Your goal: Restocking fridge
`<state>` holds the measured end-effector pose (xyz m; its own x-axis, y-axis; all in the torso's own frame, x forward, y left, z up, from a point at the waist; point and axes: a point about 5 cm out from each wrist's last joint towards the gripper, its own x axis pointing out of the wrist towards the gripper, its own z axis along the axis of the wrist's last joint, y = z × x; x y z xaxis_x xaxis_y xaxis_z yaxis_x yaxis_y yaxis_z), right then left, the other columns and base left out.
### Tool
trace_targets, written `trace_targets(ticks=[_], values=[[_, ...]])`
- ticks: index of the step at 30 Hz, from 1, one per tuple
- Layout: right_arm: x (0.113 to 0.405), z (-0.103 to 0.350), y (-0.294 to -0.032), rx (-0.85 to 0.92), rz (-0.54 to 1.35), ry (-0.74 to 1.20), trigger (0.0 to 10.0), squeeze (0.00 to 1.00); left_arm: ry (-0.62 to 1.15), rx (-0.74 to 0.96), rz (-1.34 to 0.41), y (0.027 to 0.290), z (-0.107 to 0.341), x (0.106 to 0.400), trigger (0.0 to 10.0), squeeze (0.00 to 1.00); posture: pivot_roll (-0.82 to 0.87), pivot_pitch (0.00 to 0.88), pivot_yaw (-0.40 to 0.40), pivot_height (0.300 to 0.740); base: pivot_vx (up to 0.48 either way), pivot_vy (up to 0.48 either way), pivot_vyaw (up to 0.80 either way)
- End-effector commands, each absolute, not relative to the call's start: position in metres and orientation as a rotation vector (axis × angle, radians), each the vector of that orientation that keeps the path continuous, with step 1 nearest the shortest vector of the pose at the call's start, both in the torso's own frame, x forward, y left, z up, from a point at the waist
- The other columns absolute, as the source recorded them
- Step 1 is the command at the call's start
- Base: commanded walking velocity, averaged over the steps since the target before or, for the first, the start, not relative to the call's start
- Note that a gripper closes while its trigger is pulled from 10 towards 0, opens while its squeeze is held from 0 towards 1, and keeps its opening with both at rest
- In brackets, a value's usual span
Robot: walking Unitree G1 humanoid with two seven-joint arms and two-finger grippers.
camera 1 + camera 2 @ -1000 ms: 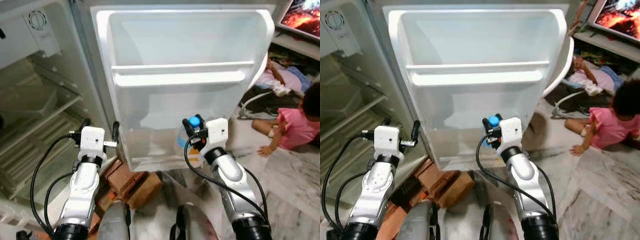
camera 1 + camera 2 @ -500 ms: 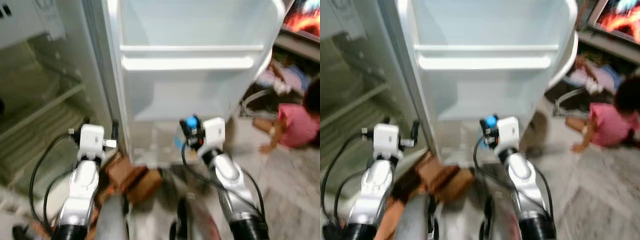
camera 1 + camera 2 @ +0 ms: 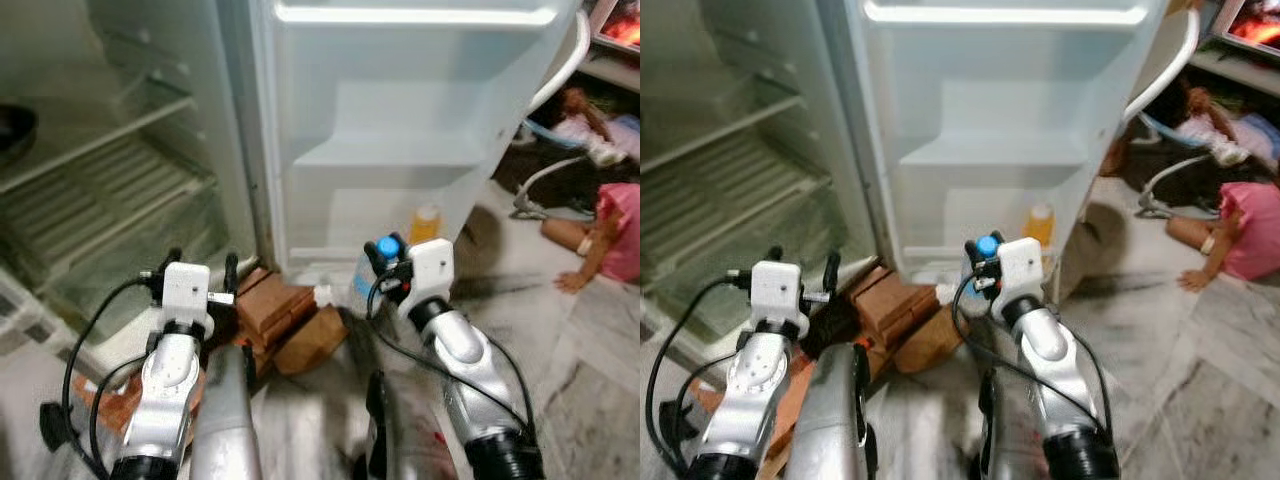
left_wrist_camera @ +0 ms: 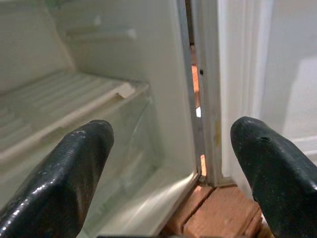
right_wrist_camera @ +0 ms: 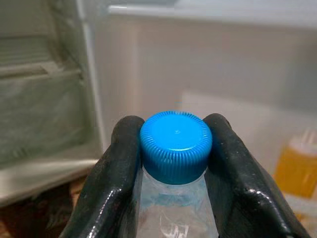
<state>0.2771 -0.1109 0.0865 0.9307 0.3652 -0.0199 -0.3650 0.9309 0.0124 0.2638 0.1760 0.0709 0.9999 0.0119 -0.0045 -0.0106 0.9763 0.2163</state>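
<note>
right gripper (image 5: 176, 148) pinching bottle (image 5: 174, 208) at neck under blue cap (image 5: 176, 145), before open fridge door (image 3: 400, 110) | likely heavy, slick; neck grip suits | left gripper (image 4: 168, 163) spread, idle

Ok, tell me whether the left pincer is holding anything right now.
No, the left pincer is open, its two black fingers spread apart with just the fridge interior beyond.

Clear bottle (image 5: 174, 198) (blue cap) upright before open fridge (image 3: 400, 150).
</note>
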Motion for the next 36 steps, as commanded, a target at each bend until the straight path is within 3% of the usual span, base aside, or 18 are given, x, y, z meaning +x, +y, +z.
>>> trace_targets(ticks=[1,7,22,36], values=[[0.282,0.1,-0.116,-0.013,0.363,-0.04,10.0,0.0,-0.052,0.218,0.001,0.171,0.084,0.272,10.0,0.0,0.02,0.061,-0.048,0.553,0.0,0.0,0.0],[0.281,0.103,-0.113,-0.04,0.376,-0.07,10.0,0.0,-0.066,0.212,-0.006,0.171,0.086,0.271,10.0,0.0,0.02,0.069,-0.046,0.553,0.089,0.0,0.0],[0.288,0.14,-0.108,-0.187,0.362,-0.283,10.0,0.0,-0.066,0.202,-0.011,0.17,0.085,0.272,10.0,0.0,0.02,0.075,-0.043,0.553,0.355,0.0,0.0],[0.286,0.137,-0.106,-0.177,0.381,-0.275,10.0,0.0,-0.053,0.193,-0.007,0.169,0.084,0.27,10.0,0.0,0.02,0.081,-0.046,0.553,0.0,0.0,0.0]])
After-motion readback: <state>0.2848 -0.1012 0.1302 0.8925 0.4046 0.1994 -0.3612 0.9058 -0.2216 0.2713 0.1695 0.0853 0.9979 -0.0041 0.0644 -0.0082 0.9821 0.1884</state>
